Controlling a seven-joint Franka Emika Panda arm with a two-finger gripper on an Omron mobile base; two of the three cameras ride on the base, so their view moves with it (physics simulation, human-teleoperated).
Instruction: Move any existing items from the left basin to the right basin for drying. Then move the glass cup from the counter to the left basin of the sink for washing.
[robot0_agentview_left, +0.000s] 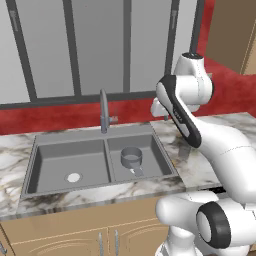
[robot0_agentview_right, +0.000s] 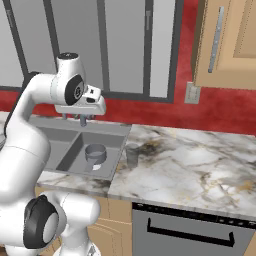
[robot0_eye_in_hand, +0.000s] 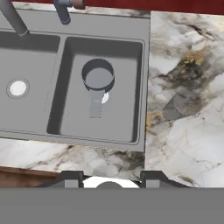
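Grey metal pot (robot0_eye_in_hand: 98, 75) sits in narrower right basin (robot0_eye_in_hand: 127, 122), wide left basin (robot0_eye_in_hand: 30, 109) bare; clear glass tumbler (robot0_eye_in_hand: 181, 106) waits on marble desk (robot0_eye_in_hand: 192, 144); my end effector (robot0_agentview_right: 84, 120) hangs empty, fingers part-spread.

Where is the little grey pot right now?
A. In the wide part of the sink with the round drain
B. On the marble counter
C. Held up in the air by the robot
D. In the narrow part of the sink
D. The grey pot sits on the floor of the right basin, the narrower recess beside the counter, with its short handle pointing toward the front edge; the left basin holds just its pale drain disc.
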